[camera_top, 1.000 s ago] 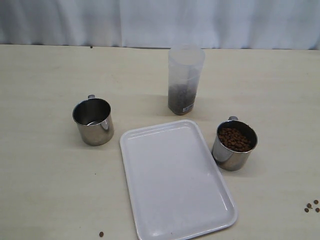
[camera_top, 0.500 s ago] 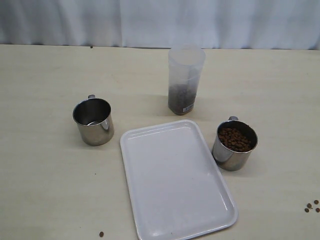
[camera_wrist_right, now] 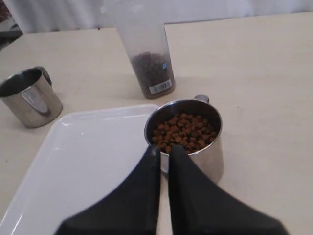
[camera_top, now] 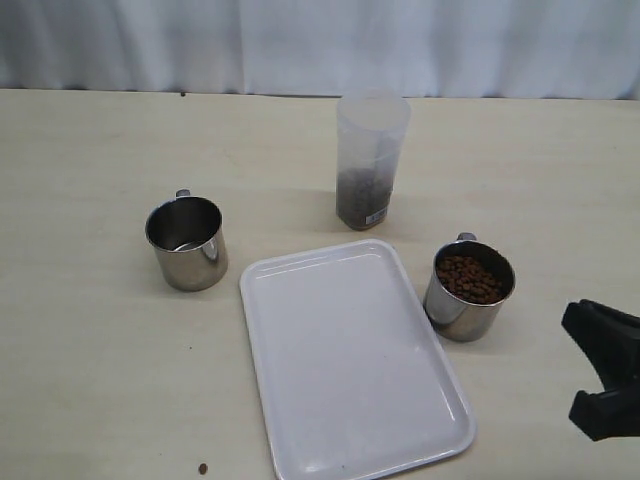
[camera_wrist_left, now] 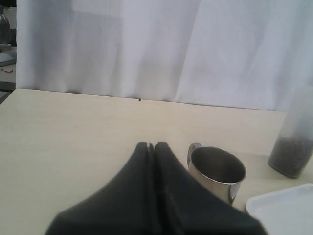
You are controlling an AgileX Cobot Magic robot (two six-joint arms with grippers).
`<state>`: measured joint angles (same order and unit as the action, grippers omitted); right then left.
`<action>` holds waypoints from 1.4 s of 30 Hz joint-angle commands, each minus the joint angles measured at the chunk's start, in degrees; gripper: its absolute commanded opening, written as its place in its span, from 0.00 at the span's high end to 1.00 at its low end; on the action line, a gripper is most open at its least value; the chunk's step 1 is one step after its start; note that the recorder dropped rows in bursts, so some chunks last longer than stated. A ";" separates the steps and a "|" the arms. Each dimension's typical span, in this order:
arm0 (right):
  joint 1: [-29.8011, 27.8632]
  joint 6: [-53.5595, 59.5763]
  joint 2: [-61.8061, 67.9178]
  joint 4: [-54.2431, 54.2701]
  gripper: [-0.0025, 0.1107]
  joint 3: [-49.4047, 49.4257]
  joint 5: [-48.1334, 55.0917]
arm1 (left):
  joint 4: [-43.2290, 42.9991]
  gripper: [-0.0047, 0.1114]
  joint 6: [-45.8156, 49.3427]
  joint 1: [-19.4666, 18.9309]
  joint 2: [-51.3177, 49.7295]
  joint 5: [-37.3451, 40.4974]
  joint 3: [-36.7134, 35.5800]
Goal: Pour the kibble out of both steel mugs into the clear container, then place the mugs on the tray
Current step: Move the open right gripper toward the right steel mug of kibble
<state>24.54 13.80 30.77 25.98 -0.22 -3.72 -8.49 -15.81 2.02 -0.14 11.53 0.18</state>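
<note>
My right hand (camera_wrist_right: 164, 152) has its fingers pressed together, holding nothing; the full mug (camera_top: 468, 290) stands upright straight ahead of the fingertips, just beyond them, on the table (camera_top: 90, 360) beside the tray's (camera_top: 350, 370) right edge; its handle sits on the far side from me, toward the clear container (camera_top: 371, 160), so I judge that reaching it means going around or over the rim. The kibble (camera_top: 468, 278) comes nearly to that rim. This hand is plainly the nearer one to that mug; the container stands beyond the tray's far end, a little apart from the mug.

My left hand (camera_wrist_left: 150, 146) is closed too, empty; the other mug (camera_top: 186, 243) stands upright ahead of it, off the line of the fingertips, close beside the tray's left edge, handle also at the back.

In the outside view my right hand is cut by the frame edge and my left does not show at all; I see no kibble in the left mug, though its bottom only glints and I cannot be sure; kibble shows as a dark band low in the cloudy container; one stray pellet (camera_top: 203, 468) lies near the front edge.
</note>
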 commanded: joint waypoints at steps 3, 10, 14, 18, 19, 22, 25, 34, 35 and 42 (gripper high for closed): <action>5.21 -0.27 10.89 0.16 0.94 0.22 -6.77 | 0.04 0.96 -0.29 0.04 0.14 -0.25 -0.18; 8.96 -2.59 17.57 0.16 0.94 0.22 -9.64 | 0.04 0.96 -0.29 0.04 0.14 -0.25 -0.18; 8.97 -2.46 20.65 0.16 0.94 0.22 -11.54 | 0.04 0.96 -0.29 0.04 0.14 -0.25 -0.18; 8.97 -3.44 25.55 -1.10 0.88 0.22 -14.34 | 0.04 0.96 -0.29 0.04 0.14 -0.25 -0.18; 8.97 -4.37 26.76 -2.61 0.84 0.22 -15.28 | 0.04 0.96 -0.29 0.04 0.14 -0.25 -0.18; 8.97 -9.33 31.53 -10.94 0.69 0.22 -18.22 | 0.04 0.96 -0.29 0.04 0.14 -0.25 -0.18; 8.97 -12.69 35.97 -18.19 0.52 0.22 -21.60 | 0.04 0.96 -0.29 0.04 0.14 -0.25 -0.18; 8.97 -13.24 44.52 -19.21 0.33 0.22 -30.80 | 0.04 0.96 -0.29 0.04 0.14 -0.25 -0.18; 8.97 -13.12 45.08 -19.09 0.33 0.22 -31.45 | 0.04 0.96 -0.29 0.04 0.14 -0.25 -0.18; 8.97 -13.21 47.92 -13.37 0.34 0.22 -38.81 | 0.04 0.96 -0.29 0.04 0.14 -0.25 -0.18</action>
<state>33.26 0.70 78.24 10.51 -0.22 -39.41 -8.49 -15.81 2.02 -0.14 11.53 0.18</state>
